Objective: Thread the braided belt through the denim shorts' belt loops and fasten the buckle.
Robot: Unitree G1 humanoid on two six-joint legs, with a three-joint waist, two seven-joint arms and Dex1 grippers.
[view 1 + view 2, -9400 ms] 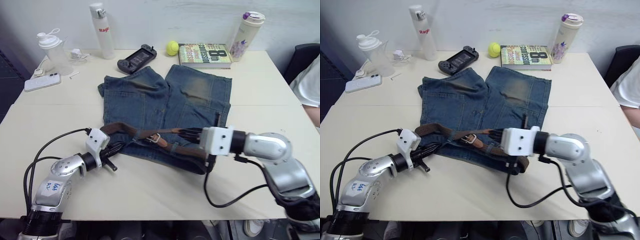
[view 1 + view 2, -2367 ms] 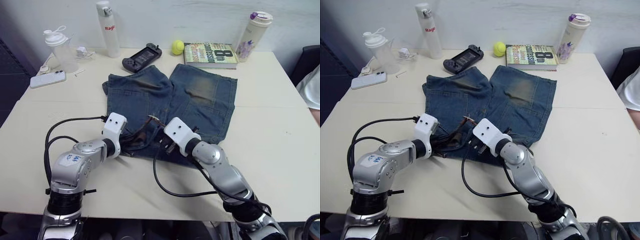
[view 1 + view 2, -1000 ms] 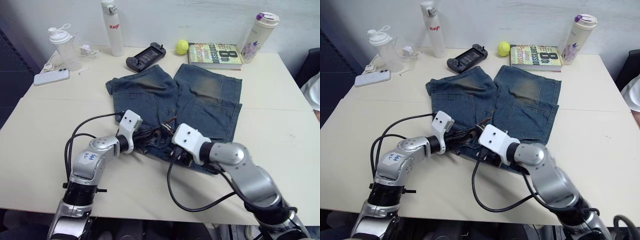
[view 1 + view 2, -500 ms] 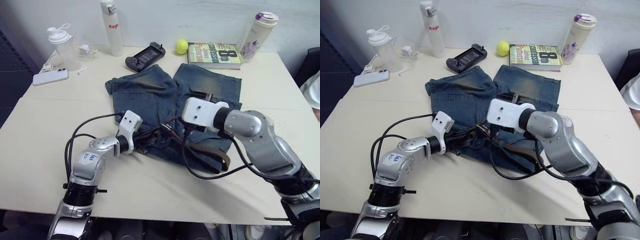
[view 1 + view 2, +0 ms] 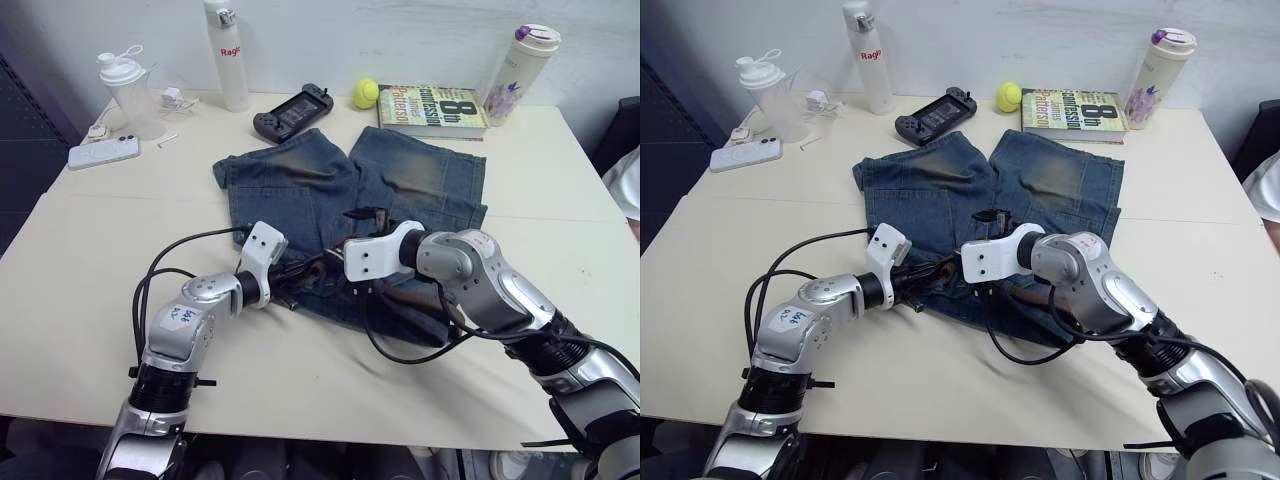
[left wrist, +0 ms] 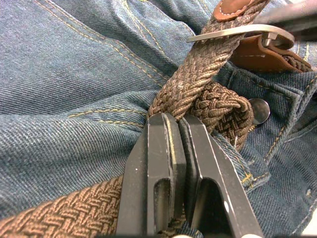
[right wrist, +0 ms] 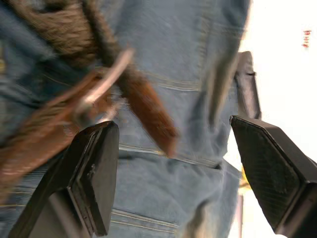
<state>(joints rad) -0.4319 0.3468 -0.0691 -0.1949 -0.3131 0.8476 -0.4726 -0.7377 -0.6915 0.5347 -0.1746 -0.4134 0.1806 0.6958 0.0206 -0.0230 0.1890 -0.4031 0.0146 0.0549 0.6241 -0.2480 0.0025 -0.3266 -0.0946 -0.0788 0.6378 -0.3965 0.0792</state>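
Note:
The denim shorts (image 5: 300, 190) lie flat mid-table, waistband toward me. The braided belt (image 6: 193, 74) runs brown along the waistband and bunches near the shorts' metal button. Its silver buckle (image 6: 233, 30), on a tan leather tab, lies just beyond my left gripper's tips. My left gripper (image 5: 292, 282) is shut on the belt at the waistband. My right gripper (image 7: 173, 134) hovers wide open just above the buckle and the loose belt tip, near the middle of the shorts (image 5: 1060, 180). I cannot make out the belt loops under the belt and grippers.
Along the far edge stand a shaker bottle (image 5: 125, 90), a phone (image 5: 98, 152), a white bottle (image 5: 228, 55), a game controller (image 5: 292, 112), a tennis ball (image 5: 365, 93), a book (image 5: 432, 108) and a tumbler (image 5: 522, 70). A person's sleeve (image 5: 625, 180) shows at right.
My right gripper, shut earlier and now open, is a little lower; it swung over the right leg, then came back to the middle above the buckle. The left gripper stayed shut but moved across and slightly up.

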